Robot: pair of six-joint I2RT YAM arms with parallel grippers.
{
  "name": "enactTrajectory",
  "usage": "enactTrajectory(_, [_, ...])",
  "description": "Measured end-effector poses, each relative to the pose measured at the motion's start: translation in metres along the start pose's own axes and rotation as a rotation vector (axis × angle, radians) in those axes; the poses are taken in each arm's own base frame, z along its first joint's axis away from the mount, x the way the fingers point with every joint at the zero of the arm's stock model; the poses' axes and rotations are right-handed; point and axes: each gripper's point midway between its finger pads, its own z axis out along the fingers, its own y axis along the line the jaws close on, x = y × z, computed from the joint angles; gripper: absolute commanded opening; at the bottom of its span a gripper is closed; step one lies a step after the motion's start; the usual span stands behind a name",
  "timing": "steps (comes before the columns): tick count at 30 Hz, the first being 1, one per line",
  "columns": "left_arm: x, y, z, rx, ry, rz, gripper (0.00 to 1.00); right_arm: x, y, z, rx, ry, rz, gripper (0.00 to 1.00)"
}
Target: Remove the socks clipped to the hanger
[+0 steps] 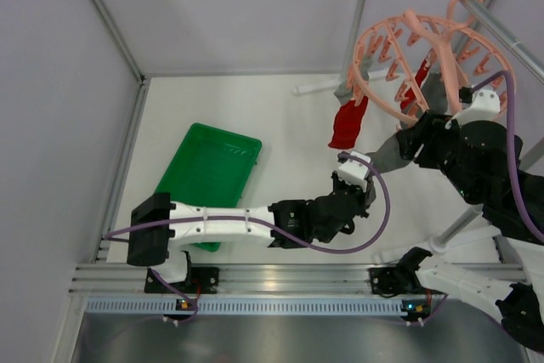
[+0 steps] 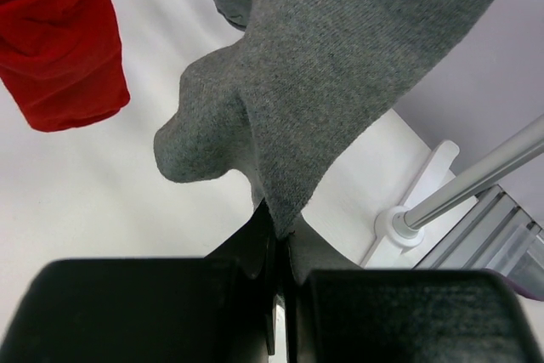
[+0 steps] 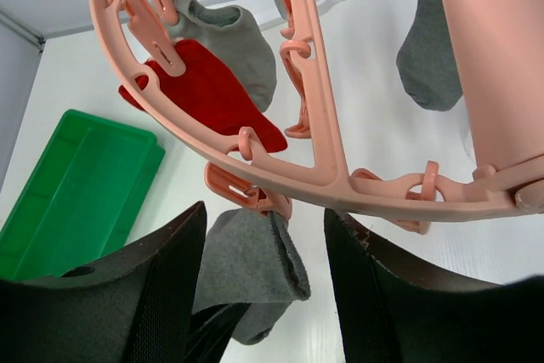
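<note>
White tabletop [image 1: 280, 125] | left gripper [image 2: 276, 252] pinching grey sock [image 2: 323, 82] just ahead | right gripper [image 3: 263, 248] agape under hanger [image 3: 327, 167] | risk: thin pinch slips, hanger swings

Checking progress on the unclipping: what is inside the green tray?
No sock shows in the green tray; its visible floor is bare. The left arm covers its near end, hiding that part.

Left claw [image 2: 276, 248] pinched closed; right claw [image 3: 263, 218] gaping, apparently raised high.
</note>
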Motion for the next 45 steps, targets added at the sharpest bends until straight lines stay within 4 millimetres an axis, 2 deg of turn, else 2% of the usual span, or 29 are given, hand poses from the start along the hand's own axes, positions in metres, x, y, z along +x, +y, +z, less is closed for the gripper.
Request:
enactTrajectory(4, [-0.005, -0.004, 0.002, 0.003, -0.008, -0.005, 0.0, 0.002, 0.001, 0.004, 0.0, 0.006, -0.014, 0.55])
enactTrajectory(15, [0.001, -0.003, 0.003, -0.001, 0.006, 0.008, 0.0, 0.01, 0.005, 0.019, -0.004, -0.006, -0.057, 0.53])
enactTrajectory(35, [0.007, -0.011, 0.003, 0.043, 0.033, -0.001, 0.0, 0.004, 0.008, 0.035, -0.024, -0.126, -0.086, 0.5])
enactTrajectory(45, [0.011, -0.022, 0.0, 0.096, 0.058, -0.03, 0.0, -0.009, 0.016, 0.034, -0.066, -0.188, -0.084, 0.47])
